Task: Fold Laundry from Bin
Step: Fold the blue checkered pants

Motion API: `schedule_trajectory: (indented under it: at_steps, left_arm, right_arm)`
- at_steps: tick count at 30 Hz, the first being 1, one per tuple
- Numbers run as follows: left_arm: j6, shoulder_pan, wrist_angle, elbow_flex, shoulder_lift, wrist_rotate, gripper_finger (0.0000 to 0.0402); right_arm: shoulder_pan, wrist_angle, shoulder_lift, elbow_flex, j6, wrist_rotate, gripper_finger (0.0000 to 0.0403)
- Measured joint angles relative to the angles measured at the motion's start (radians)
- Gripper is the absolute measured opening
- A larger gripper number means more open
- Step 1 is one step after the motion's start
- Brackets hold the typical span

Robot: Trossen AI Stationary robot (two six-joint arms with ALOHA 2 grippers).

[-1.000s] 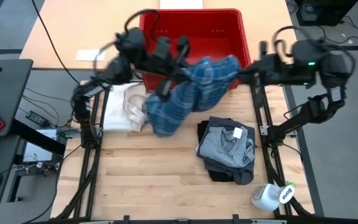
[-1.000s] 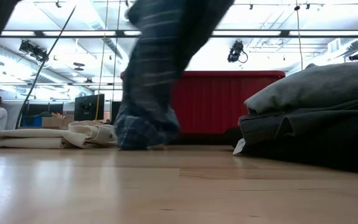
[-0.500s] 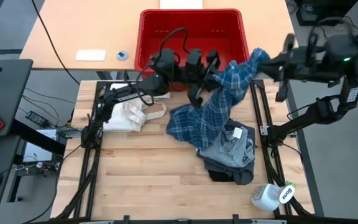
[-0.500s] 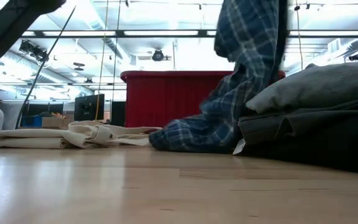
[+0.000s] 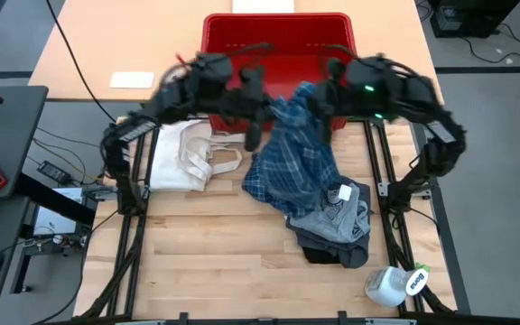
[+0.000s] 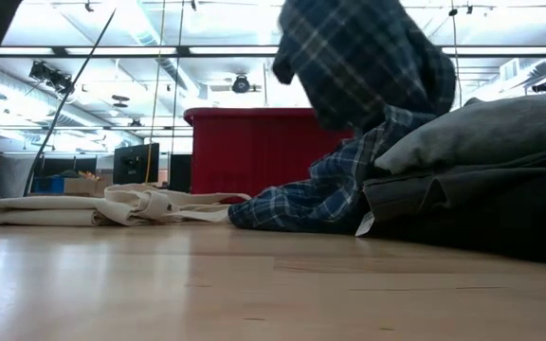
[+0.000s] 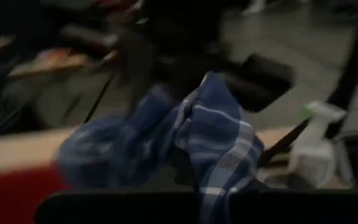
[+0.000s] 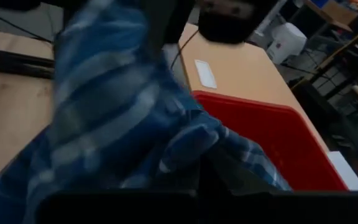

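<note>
Wooden table (image 5: pixel 206 244) up front, both grippers, left gripper (image 5: pixel 258 104) and right gripper (image 5: pixel 319 101), clamped on the plaid shirt (image 5: pixel 292 153), which hangs between and below them.

Overhead shot was evenly lit, but both arms smeared with motion blur. The low view was backlit hard by the ceiling strip lights (image 6: pixel 112 49), with the near tabletop (image 6: pixel 254 294) soft. Both wrist views came out dim and blurry.
</note>
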Motion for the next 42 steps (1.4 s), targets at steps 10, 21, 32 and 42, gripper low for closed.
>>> schedule_trajectory:
  at_steps: [10,21,32,42]
  left_arm:
    - [-0.006,0.126,-0.480,-0.001,-0.064,-0.198,0.0000]
    - [-0.101,0.210,-0.513,-0.427,-0.290,-0.390,0.0000]
    - [-0.257,0.239,-0.030,-1.133,-0.627,-0.436,0.0000]
    - [-0.347,0.231,-0.129,-1.256,-0.869,-0.471,0.0007]
  right_arm:
    - [-0.193,0.158,0.192,0.000,-0.098,-0.362,0.0014]
    - [-0.279,0.334,0.375,0.000,-0.197,-0.569,0.0014]
    - [-0.314,0.343,0.561,0.000,-0.042,-0.740,0.0014]
    - [-0.284,0.337,0.553,0.000,0.020,-0.699,0.0054]
